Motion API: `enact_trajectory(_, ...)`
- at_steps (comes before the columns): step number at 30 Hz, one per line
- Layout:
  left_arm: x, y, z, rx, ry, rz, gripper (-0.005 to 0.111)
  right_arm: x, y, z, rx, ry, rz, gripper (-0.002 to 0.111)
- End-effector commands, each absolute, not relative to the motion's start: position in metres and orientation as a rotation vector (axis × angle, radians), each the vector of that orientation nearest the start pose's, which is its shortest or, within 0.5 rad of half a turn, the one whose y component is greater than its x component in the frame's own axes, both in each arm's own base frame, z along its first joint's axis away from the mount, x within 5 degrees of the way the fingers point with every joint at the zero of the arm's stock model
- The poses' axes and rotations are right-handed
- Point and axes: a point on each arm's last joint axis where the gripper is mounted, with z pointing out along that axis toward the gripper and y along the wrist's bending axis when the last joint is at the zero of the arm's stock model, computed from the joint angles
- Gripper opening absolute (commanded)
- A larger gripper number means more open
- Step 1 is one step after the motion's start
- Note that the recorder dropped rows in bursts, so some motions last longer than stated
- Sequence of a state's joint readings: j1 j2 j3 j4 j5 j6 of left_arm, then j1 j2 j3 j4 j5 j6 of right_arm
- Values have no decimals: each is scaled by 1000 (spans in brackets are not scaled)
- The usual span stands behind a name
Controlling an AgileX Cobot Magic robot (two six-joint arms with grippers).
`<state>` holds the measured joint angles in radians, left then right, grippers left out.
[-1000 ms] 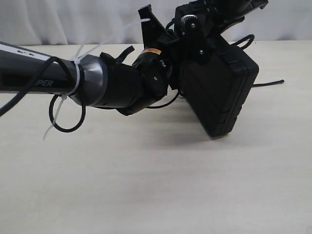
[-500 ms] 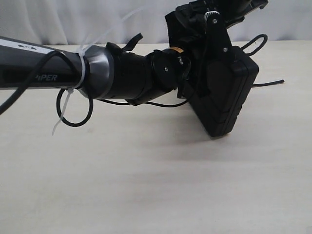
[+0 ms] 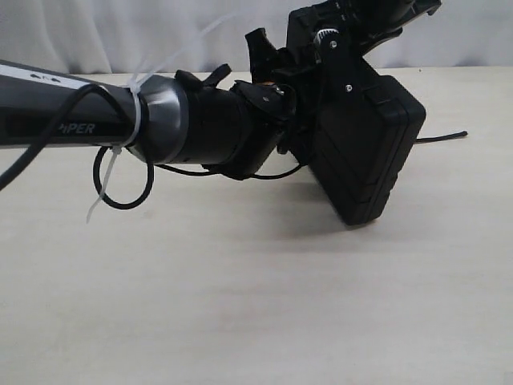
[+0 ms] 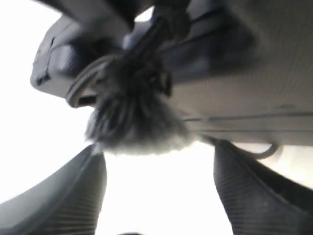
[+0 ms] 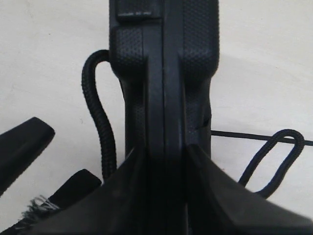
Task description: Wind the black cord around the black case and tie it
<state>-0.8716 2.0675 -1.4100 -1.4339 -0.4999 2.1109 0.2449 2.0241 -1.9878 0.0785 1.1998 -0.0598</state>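
Note:
The black case (image 3: 369,152) hangs tilted above the table, its top edge clamped in my right gripper (image 3: 353,20), which is shut on it. In the right wrist view the jaws squeeze the case's (image 5: 164,73) ribbed edge, gripper (image 5: 164,152). The black cord (image 5: 98,122) runs down beside the case and loops on the far side; a thin stretch (image 3: 441,137) lies on the table. My left gripper (image 3: 276,68) is at the case's left side, open. Its fingers (image 4: 73,196) stand apart just short of the cord's frayed tuft (image 4: 137,122), against the case (image 4: 254,98).
The beige table (image 3: 240,305) spreads below the case. A thick robot cable (image 3: 120,192) with white zip ties loops under the left arm. A pale curtain (image 3: 120,32) closes off the back.
The left gripper swung in against the case, then turned and drew back a little to the left. The cord loop behind the case's upper right corner no longer shows.

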Motion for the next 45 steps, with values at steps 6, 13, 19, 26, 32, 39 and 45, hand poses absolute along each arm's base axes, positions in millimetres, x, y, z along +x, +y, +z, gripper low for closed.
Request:
enact_trajectory(6,340,-324,195,1154,1714,33,38,427,115,306,-410,2734,176,4)
enact_trajectory(13,356,-305,201,1011,1722,200,0,427,115,306,-410,2734,176,4)
enact_trajectory(19,376,-282,193,969,1886,-158,34,427,115,306,-410,2734,176,4)
enact_trajectory(26,399,-252,205,923,1923,-520,46,427,115,306,-410,2734,177,4)
enact_trajectory(32,412,-232,209,939,1729,-807,46,427,115,306,-410,2734,174,4)
enact_trajectory(39,422,-238,153,1105,1706,-721,46,427,115,306,-410,2734,174,4)
enact_trajectory(45,441,-259,147,1119,1643,-724,46,427,115,306,-410,2734,173,4)
